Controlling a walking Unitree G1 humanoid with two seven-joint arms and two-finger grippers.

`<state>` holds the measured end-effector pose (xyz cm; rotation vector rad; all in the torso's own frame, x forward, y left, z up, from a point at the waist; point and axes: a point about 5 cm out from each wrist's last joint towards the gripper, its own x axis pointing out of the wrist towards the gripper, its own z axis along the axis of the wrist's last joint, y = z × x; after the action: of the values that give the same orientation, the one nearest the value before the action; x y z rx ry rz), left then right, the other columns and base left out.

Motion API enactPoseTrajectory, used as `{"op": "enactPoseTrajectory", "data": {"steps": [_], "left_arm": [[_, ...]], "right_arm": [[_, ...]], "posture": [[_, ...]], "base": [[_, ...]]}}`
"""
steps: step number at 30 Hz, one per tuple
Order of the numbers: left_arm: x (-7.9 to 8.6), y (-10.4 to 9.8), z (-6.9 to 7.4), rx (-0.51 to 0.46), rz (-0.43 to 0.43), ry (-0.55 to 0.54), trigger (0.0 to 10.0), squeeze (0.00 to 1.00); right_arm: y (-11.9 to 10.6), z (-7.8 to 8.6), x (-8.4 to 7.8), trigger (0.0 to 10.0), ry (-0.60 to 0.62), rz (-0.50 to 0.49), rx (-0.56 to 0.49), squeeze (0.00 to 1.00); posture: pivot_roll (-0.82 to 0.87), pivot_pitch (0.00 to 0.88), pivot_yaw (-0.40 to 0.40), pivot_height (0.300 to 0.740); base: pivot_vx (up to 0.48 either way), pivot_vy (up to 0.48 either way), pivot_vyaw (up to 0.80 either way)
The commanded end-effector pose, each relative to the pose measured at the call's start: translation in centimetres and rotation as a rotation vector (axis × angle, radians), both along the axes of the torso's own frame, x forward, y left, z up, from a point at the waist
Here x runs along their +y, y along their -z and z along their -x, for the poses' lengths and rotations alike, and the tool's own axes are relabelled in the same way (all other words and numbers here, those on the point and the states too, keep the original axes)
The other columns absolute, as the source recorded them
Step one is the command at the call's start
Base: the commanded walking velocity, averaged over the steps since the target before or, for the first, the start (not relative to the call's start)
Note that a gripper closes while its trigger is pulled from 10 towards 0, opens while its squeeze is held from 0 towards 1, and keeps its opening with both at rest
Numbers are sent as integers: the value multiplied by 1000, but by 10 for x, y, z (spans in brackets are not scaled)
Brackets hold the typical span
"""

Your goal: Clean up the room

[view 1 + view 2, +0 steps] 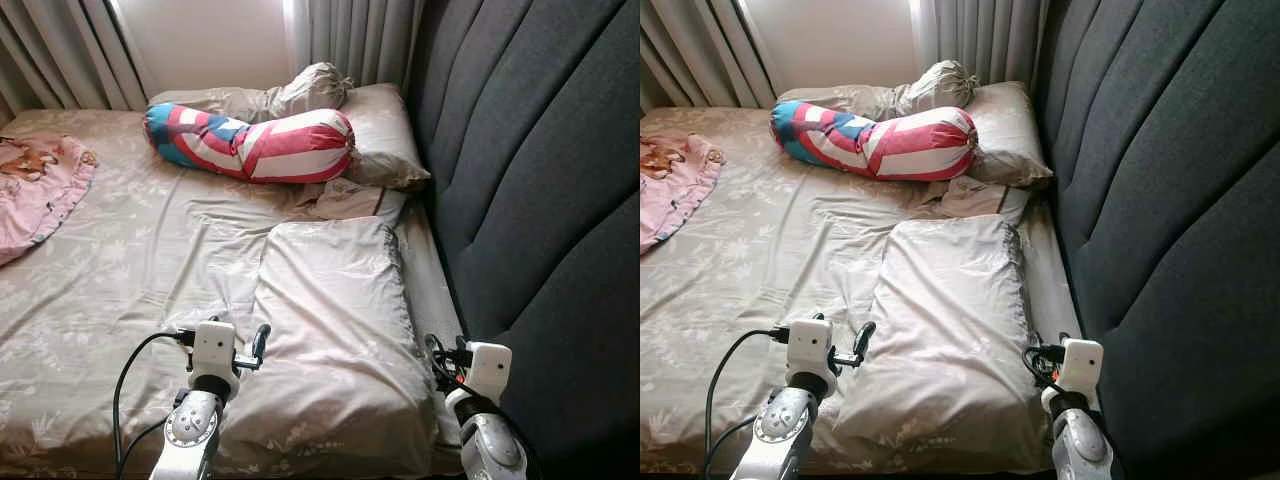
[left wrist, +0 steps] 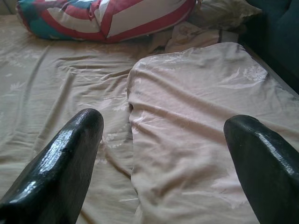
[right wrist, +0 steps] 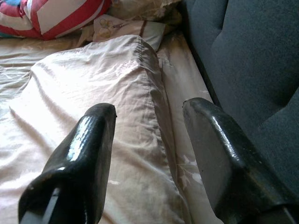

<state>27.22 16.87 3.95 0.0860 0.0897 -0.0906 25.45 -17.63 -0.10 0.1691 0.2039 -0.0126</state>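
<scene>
A beige pillow (image 1: 335,300) lies flat on the bed (image 1: 130,260), close to the dark headboard. My left gripper (image 2: 163,121) is open at the pillow's left edge, one finger over the sheet and the other over the pillow. Over the pillow's right edge, by the headboard, my right gripper (image 3: 150,108) is open too. Neither holds anything. A red, white and blue striped bolster (image 1: 250,140) lies across the far end of the bed, resting against a second beige pillow (image 1: 385,130).
A pink blanket (image 1: 35,190) lies at the bed's left side. Crumpled beige cloth (image 1: 345,197) sits between the two pillows, and another bundle (image 1: 300,90) behind the bolster. The padded grey headboard (image 1: 540,180) walls the right side. Curtains (image 1: 60,50) hang at the back.
</scene>
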Motion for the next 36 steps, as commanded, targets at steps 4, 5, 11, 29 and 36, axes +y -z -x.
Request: {"op": "enactPoseTrajectory", "data": {"steps": [4, 5, 11, 29, 36], "left_arm": [[-2, -3, -1, -15, 14, 7, 10000, 0], [-2, -3, -1, -15, 14, 7, 10000, 0], [-3, -3, -1, -15, 14, 11, 10000, 0], [-5, -3, -2, -18, 17, 18, 10000, 0], [-5, -3, -2, -21, 16, 20, 10000, 0]], "right_arm": [[2, 2, -3, 10000, 1, 4, 8, 0], [2, 2, -3, 10000, 1, 4, 8, 0], [4, 2, -1, 10000, -4, 3, 14, 0], [10, 8, -8, 10000, -13, 3, 33, 0], [12, 10, -11, 10000, -13, 2, 38, 0]], "posture": [[-105, 34, -36, 740], [-105, 34, -36, 740], [-106, 29, -35, 740], [-108, 15, -38, 740], [-108, 22, -40, 740]], "base": [[0, 0, 0], [0, 0, 0], [0, 0, 0], [154, 0, 0], [273, 0, 0]]}}
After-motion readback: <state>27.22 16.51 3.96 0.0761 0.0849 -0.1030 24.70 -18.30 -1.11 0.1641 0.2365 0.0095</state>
